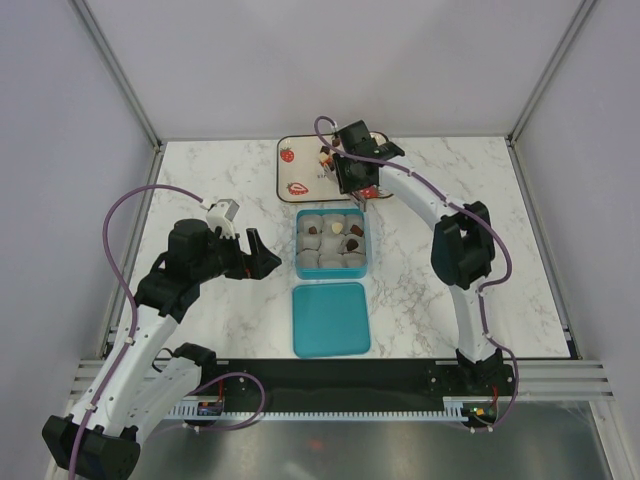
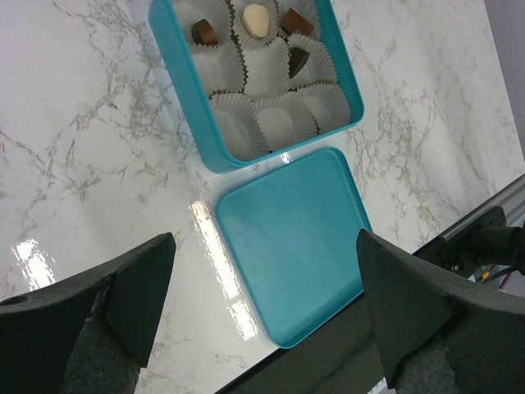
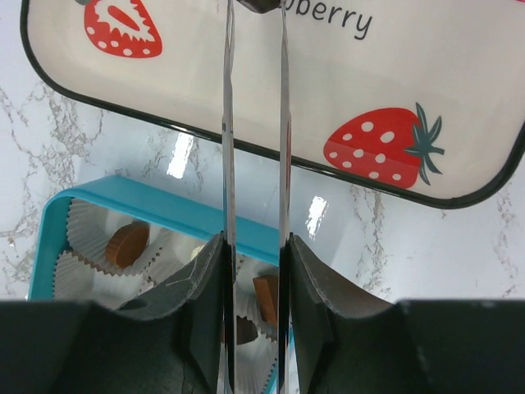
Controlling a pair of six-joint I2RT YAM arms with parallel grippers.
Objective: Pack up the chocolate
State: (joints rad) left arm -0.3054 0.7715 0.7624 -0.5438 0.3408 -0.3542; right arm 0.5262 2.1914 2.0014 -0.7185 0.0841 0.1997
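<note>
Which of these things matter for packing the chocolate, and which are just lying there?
In use: small brown and white chocolates; square teal box with paper cups; strawberry-printed tray; slim metal tongs in right gripper.
Idle: flat teal lid; open left gripper.

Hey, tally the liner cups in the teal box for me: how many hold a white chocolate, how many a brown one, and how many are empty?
Cups with a white chocolate: 1
Cups with a brown chocolate: 3
Empty cups: 5
Total: 9 cups in the teal box
</note>
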